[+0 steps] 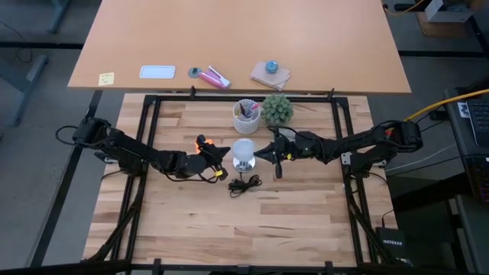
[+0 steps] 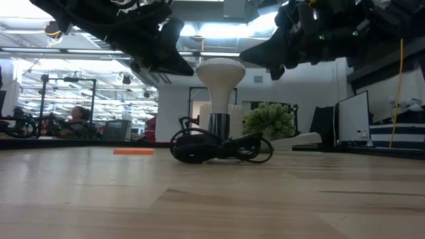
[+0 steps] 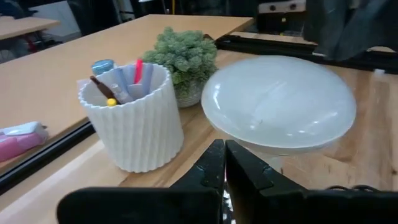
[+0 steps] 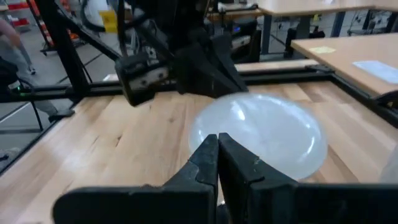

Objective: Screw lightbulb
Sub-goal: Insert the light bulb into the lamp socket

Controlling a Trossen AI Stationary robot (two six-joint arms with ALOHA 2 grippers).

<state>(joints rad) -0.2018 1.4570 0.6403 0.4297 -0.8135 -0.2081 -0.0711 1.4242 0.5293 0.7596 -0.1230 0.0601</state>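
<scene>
Lightbulb (image 1: pixel 243 150) stands upright at the middle of the wooden surface (image 1: pixel 244 229), dome up and screw base down in its socket, with the black cord (image 1: pixel 244 184) coiled just in front of it. Its long axis is vertical, so any turning you do goes round that upright line. Your left hand (image 1: pixel 223 153) hovers just beside the dome on one side, your right hand (image 1: pixel 263 153) just beside it on the other; both sit at about dome height and neither touches the glass. Each wrist view shows that arm's fingers pressed together, holding nothing. The two look about equally near, so either could take the dome, but you'd need to spread the fingers first. The white ribbed cup (image 1: pixel 246 115) and small plant (image 1: pixel 277 109) stand close behind the bulb, so keep clear of them
</scene>
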